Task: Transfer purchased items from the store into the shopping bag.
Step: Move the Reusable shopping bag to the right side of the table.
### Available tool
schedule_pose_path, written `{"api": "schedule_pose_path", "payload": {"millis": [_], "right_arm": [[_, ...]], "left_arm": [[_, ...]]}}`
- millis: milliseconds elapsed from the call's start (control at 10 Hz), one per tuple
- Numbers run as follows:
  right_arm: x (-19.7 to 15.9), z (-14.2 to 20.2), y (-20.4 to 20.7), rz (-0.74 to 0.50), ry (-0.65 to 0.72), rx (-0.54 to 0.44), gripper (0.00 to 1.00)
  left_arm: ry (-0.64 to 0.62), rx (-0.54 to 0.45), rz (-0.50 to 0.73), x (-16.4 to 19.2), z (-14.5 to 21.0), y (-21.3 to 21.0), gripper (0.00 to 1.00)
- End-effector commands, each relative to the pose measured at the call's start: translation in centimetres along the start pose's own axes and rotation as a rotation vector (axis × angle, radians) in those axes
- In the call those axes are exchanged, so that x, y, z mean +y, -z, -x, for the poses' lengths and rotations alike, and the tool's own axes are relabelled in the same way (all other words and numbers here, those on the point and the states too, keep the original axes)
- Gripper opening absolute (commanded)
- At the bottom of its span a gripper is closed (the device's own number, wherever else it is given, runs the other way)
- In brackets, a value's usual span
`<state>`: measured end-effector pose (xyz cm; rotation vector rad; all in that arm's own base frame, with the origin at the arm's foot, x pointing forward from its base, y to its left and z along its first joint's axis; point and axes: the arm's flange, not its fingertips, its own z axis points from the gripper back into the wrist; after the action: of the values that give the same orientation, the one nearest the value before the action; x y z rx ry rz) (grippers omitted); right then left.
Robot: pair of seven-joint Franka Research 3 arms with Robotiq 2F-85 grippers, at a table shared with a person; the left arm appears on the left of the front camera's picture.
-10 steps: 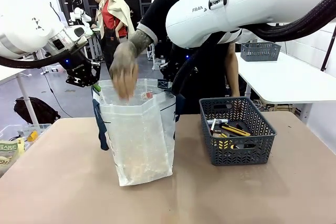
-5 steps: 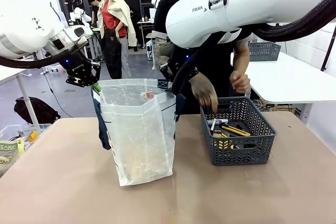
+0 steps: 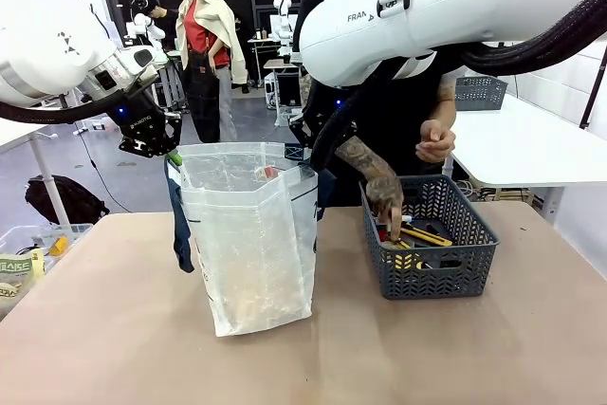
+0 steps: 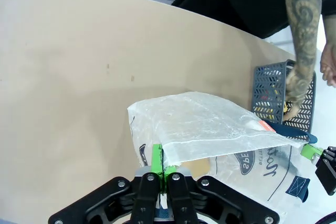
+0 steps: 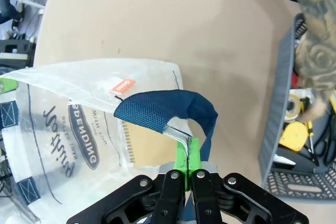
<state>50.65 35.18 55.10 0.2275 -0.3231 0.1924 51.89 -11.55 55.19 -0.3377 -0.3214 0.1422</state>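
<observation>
While pinching shopping bag [image 3: 251, 244] rim open with left gripper [image 4: 159, 166] and right gripper [image 5: 188, 158], both clamped shut on it, expect pens [image 3: 427, 234] lying flat in basket [image 3: 432, 272] just right of bag, nearest person's hand [image 3: 384, 198]

This looks like a robot lab. One big white robot arm [image 3: 47, 35] reaches in from the upper left and a second robot arm [image 3: 474, 2] from the upper right, over a brown tabletop [image 3: 427, 348]. A white table [image 3: 531, 154] stands at the right. A black bag [image 3: 63, 199] lies on the grey floor [image 3: 133, 187], at the left.
</observation>
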Motion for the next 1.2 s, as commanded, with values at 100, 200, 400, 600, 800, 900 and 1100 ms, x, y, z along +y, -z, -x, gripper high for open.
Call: {"api": "schedule_pose_path", "payload": {"millis": [100, 200, 400, 600, 800, 900, 1100], "right_arm": [[-0.34, 0.01, -0.16, -0.005, 0.010, 0.003, 0.00], [-0.34, 0.01, -0.16, -0.005, 0.010, 0.003, 0.00], [-0.34, 0.01, -0.16, -0.005, 0.010, 0.003, 0.00], [-0.34, 0.01, -0.16, -0.005, 0.010, 0.003, 0.00], [-0.34, 0.01, -0.16, -0.005, 0.010, 0.003, 0.00], [-0.34, 0.01, -0.16, -0.005, 0.010, 0.003, 0.00], [-0.34, 0.01, -0.16, -0.005, 0.010, 0.003, 0.00]], "left_arm": [[-0.017, -0.005, 0.000, 0.18, 0.07, -0.27, 0.00], [-0.017, -0.005, 0.000, 0.18, 0.07, -0.27, 0.00], [-0.017, -0.005, 0.000, 0.18, 0.07, -0.27, 0.00], [-0.017, -0.005, 0.000, 0.18, 0.07, -0.27, 0.00], [-0.017, -0.005, 0.000, 0.18, 0.07, -0.27, 0.00], [-0.017, -0.005, 0.000, 0.18, 0.07, -0.27, 0.00], [-0.017, -0.005, 0.000, 0.18, 0.07, -0.27, 0.00]]}}
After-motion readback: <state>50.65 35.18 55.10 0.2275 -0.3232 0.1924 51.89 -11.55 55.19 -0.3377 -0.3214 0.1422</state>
